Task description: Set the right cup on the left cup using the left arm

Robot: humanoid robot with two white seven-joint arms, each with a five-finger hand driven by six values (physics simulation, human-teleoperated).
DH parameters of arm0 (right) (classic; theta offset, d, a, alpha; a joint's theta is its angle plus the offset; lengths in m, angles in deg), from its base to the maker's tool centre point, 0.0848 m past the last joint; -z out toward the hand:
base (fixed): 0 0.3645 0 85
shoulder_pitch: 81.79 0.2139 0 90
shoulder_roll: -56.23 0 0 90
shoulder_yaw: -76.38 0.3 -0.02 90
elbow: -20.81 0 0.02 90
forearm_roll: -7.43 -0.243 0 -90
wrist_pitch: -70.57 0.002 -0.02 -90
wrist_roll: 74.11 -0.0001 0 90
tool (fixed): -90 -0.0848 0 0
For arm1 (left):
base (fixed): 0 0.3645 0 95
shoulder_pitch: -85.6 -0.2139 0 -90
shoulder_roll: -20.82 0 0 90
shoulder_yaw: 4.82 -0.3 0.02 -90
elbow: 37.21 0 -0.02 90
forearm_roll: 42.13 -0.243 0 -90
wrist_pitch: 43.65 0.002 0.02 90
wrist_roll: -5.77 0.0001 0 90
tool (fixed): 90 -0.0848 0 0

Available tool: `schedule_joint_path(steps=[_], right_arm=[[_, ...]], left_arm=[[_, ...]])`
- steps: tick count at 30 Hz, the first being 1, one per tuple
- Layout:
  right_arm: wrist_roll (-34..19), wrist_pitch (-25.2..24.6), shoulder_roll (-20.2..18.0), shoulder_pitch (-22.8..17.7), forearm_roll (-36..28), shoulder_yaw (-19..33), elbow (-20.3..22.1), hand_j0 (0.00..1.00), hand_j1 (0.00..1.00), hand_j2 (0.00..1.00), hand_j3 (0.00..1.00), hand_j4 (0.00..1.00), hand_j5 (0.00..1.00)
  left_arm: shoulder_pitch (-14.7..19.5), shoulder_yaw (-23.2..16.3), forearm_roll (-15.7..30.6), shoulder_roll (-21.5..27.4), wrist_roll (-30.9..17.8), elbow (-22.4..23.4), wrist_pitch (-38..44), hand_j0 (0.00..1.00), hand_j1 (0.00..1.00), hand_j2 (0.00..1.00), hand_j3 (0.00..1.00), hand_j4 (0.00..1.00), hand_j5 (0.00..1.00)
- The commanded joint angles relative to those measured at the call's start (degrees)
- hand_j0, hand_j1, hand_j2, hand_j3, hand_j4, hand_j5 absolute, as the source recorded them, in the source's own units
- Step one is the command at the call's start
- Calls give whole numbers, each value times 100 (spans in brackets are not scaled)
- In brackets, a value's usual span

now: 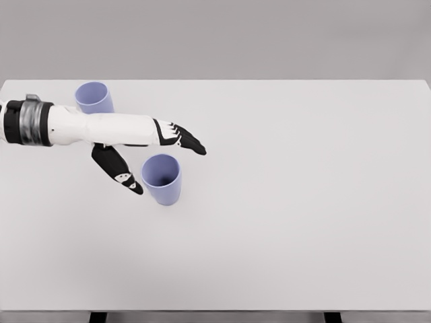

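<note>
Two lavender cups stand upright on the white table. The left cup is at the back left, partly behind my left forearm. The right cup stands nearer the front. My left hand reaches in from the left edge with its fingers spread open. Its long fingers stretch just behind the right cup's rim, and the thumb points down on the cup's left. The cup sits in the gap between thumb and fingers, and I see no contact with it. The right arm does not show.
The table's front edge runs along the bottom, with two dark legs under it. A grey wall rises behind the table's far edge.
</note>
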Motion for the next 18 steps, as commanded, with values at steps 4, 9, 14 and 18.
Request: schedule_joint_path(steps=[4,9,14,18], right_arm=[[149,-36,0,-79,2,4,-30,100,100,100,100,100,100],[149,-36,0,-88,2,-4,-30,100,100,100,100,100,100],[157,-36,0,-88,2,-4,-30,100,100,100,100,100,100],[149,-36,0,-88,2,-4,-30,100,100,100,100,100,100]], left_arm=[[-9,17,-199,35,2,-13,11,100,100,100,100,100,100],[-105,659,-867,62,2,-13,11,100,100,100,100,100,100],[-633,1063,-1553,26,72,338,11,100,100,100,100,100,100],[-844,1107,-1623,-105,55,620,11,100,100,100,100,100,100]])
